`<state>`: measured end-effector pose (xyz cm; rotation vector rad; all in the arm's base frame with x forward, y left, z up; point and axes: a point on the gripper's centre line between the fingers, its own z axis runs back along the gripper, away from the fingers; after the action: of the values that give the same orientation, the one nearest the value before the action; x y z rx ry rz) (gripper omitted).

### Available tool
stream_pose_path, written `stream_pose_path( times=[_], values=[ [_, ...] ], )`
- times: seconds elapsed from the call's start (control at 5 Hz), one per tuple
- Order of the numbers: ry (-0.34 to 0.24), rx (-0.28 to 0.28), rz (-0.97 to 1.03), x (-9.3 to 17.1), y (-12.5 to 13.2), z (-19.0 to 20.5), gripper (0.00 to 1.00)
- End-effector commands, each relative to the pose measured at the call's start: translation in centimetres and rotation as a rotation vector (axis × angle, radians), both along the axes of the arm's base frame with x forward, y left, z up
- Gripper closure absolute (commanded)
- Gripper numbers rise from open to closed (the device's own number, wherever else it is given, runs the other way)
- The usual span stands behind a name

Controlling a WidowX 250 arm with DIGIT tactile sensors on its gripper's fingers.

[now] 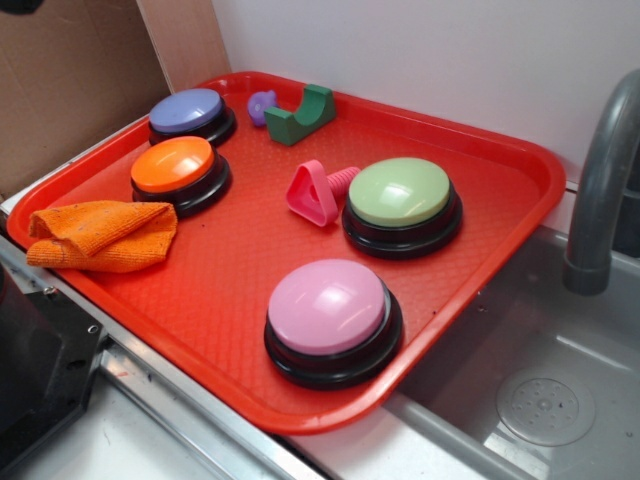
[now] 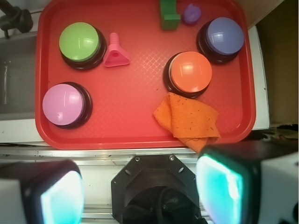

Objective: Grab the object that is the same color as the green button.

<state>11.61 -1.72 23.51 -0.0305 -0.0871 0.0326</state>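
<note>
A red tray [image 1: 520, 180] carries pink [image 1: 327, 305], orange [image 1: 172, 163] and purple buttons [image 1: 186, 109]. An orange cloth [image 1: 100, 235] lies at its nine o'clock edge. A pink toy screw [image 1: 316, 192] sits near the centre.

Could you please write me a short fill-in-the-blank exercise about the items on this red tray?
1. The small dark green block sits right beside the small ____ piece.
2. The pink toy screw lies next to the ____ button.
3. The orange cloth lies closest to the ____ button.
4. The tray holds ____ dome buttons.

Missing words: purple; green; orange; four
</note>
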Motion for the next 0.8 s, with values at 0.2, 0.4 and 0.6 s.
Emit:
stream_pose_path(
  times=[0.2,0.4,0.6],
  values=[
    [-0.015,0.065,0.010,2.2,0.7,-0.8,0.00],
    [-0.076,0.064,-0.045,5.1,1.6,-2.1,0.00],
    [-0.128,0.106,-0.004,8.0,3.0,-3.9,0.00]
  ],
)
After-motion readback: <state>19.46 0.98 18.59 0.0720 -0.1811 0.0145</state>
